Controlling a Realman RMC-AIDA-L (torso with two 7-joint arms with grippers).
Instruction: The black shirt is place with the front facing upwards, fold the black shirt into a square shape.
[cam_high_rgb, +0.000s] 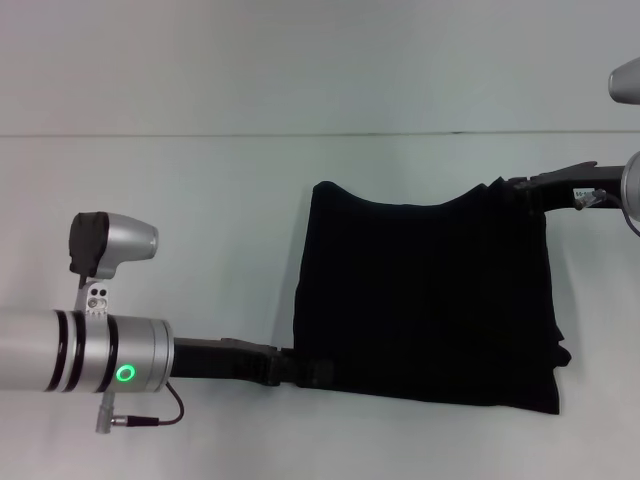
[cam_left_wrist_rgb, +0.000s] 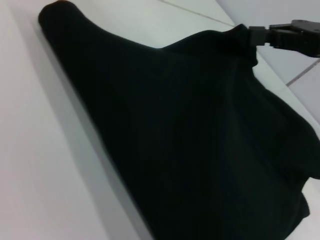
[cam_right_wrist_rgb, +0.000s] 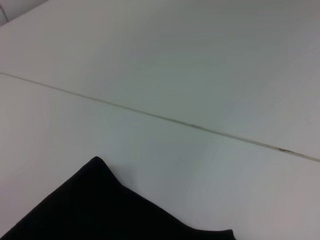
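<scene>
Left gripper (cam_high_rgb: 300, 370) is open at one black shirt corner and right gripper (cam_high_rgb: 515, 190) apparently pinches another.

No readable text, label, brand, number or sign showed on the black shirt (cam_high_rgb: 430, 300); it presented only plain dark fabric.

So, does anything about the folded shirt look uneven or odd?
Yes. The black shirt is not square yet: its far edge sags between two raised corners, and loose layers stick out unevenly on its right side. The left gripper and right gripper sit at opposite corners.
</scene>
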